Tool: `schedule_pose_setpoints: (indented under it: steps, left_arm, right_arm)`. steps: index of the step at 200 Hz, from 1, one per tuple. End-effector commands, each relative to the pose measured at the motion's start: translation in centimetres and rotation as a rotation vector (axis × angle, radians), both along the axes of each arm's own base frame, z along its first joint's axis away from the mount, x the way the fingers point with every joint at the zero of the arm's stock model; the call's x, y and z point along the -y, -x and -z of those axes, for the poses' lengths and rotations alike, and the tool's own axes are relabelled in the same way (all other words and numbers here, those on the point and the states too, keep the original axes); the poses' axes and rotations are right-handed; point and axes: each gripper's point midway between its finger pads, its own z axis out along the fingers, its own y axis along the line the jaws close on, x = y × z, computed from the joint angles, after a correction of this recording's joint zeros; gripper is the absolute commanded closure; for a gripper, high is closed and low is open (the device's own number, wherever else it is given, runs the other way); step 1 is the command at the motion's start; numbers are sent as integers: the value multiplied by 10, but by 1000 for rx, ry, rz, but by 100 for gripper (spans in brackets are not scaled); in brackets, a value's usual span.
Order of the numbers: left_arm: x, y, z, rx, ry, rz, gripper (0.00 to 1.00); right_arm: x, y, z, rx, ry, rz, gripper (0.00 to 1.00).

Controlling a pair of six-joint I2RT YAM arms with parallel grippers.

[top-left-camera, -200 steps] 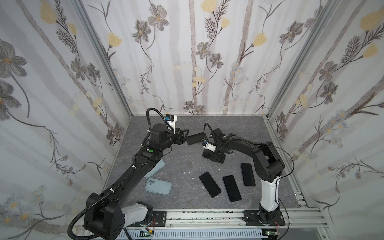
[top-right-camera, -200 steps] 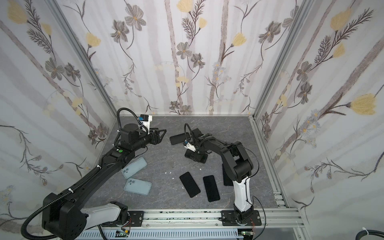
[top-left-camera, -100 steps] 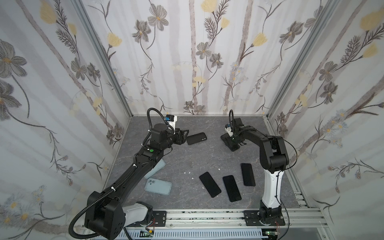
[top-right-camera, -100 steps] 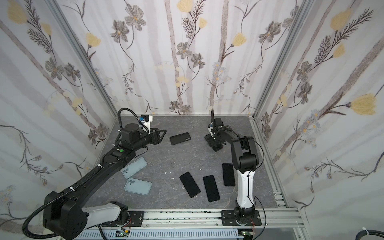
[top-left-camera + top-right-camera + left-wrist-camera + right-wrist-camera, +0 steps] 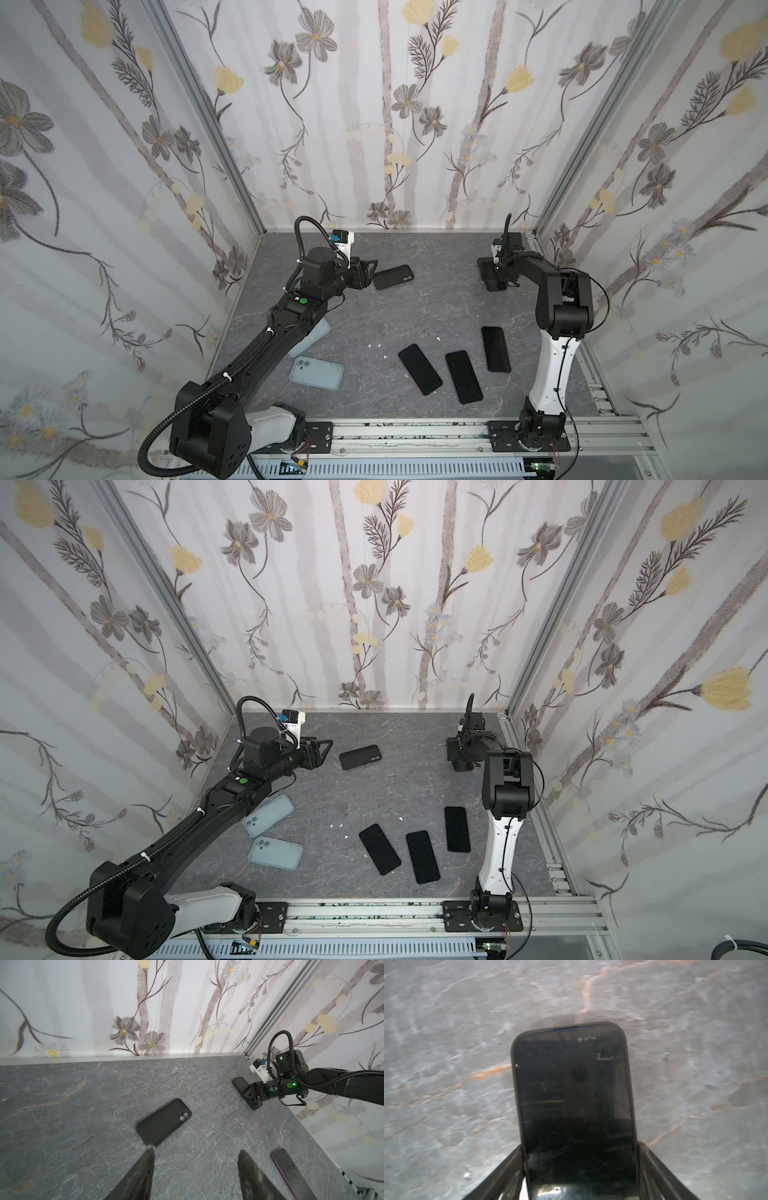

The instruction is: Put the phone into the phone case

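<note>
In the back right corner a black phone (image 5: 575,1095) with a dark rim (image 5: 487,272) lies low over the floor. My right gripper (image 5: 580,1147) (image 5: 500,277) straddles its near end, fingers hard by both long edges; whether they still press I cannot tell. An empty black phone case (image 5: 392,276) (image 5: 164,1122) lies inside up at the back middle. My left gripper (image 5: 195,1151) (image 5: 326,746) stands open just short of it, one fingertip (image 5: 150,1149) by its corner, nothing between the fingers.
Three bare black phones (image 5: 419,368) (image 5: 463,377) (image 5: 495,349) lie at the front right. Two pale blue cases (image 5: 275,852) (image 5: 268,814) lie front left, one partly under my left arm. Flowered walls close in the grey floor (image 5: 436,299); a metal rail (image 5: 415,434) runs along the front.
My right arm has swung from the middle of the floor to the back right corner, carrying the phone. The left arm and the black case have barely moved.
</note>
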Motion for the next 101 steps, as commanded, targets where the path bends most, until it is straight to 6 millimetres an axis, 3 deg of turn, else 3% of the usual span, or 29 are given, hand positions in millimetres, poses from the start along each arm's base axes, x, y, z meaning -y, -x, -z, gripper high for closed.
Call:
schedule_pose_setpoints:
  steps: [1, 45, 77, 101]
  left_arm:
    - [0, -2, -5, 19, 7, -1, 37]
    - [0, -1, -6, 16, 10, 1, 37]
    - [0, -1, -8, 20, 12, -1, 37]
    - [0, -1, -10, 22, 17, -1, 37]
  right_arm:
    - [19, 53, 31, -228, 72, 59, 18]
    - [15, 41, 7, -163, 47, 59, 8]
    - [16, 26, -28, -79, 54, 65, 3]
    - [3, 17, -61, -5, 23, 30, 1]
